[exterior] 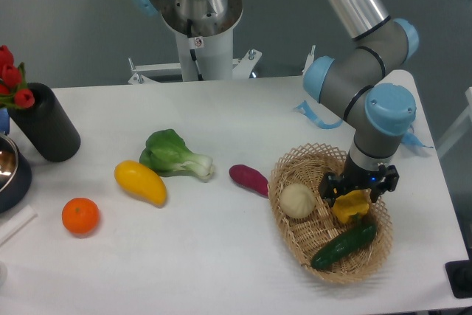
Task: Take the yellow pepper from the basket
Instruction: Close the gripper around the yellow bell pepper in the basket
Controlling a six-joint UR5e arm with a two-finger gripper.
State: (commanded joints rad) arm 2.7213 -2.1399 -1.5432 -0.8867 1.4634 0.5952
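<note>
Gripper (353,194) fingers straddling yellow pepper (351,206) in basket (295,235), not clamped; lobes risking slipping toward cucumber (344,246).

Yellow pepper (351,206) top hidden under gripper (358,191), metal bowl (9,171) cut by left edge

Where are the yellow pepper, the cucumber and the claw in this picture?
yellow pepper (350,206): fixed camera view, on its visible yellow body just below the claw.
cucumber (344,246): fixed camera view, middle of its dark green length.
claw (357,191): fixed camera view, midway between its fingertips, right at the pepper's top.
</note>
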